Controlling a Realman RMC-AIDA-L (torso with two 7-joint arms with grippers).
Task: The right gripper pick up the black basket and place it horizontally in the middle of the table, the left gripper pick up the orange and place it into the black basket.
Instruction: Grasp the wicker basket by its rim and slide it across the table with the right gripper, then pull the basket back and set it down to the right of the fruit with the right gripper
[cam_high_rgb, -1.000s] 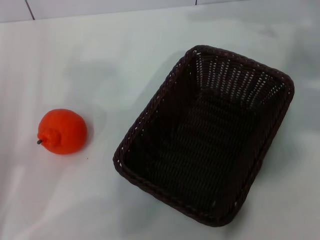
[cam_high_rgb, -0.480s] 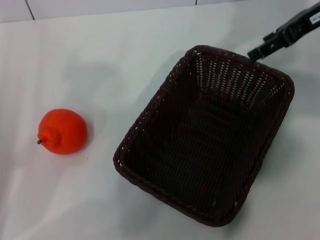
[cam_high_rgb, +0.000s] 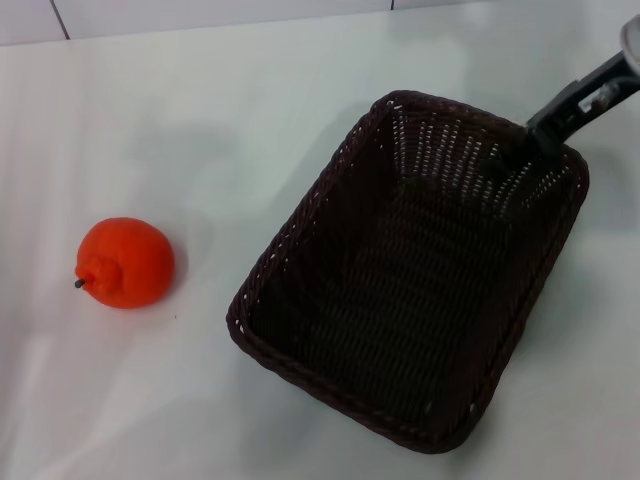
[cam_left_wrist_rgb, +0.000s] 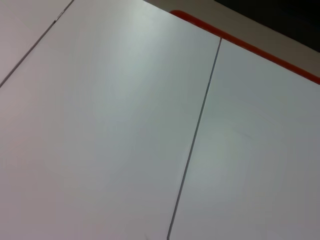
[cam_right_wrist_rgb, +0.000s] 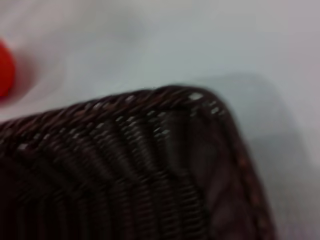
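The black basket (cam_high_rgb: 400, 300) lies empty and slantwise on the white table (cam_high_rgb: 200, 120), right of the middle. The orange (cam_high_rgb: 125, 262) rests on the table at the left, well apart from the basket, its stem pointing left. My right gripper (cam_high_rgb: 537, 140) reaches in from the upper right, and its dark tip is at the basket's far right rim, over the inner wall. The right wrist view shows a corner of the basket (cam_right_wrist_rgb: 165, 165) close up and a sliver of the orange (cam_right_wrist_rgb: 4, 70). My left gripper is out of view.
The left wrist view shows only bare white wall panels with thin seams (cam_left_wrist_rgb: 195, 135) and an orange-red strip (cam_left_wrist_rgb: 240, 42) along their edge. A wall edge runs along the table's back (cam_high_rgb: 200, 25).
My right gripper came in from the upper right and moved down and left to the basket's far right rim. The basket and the orange have not moved.
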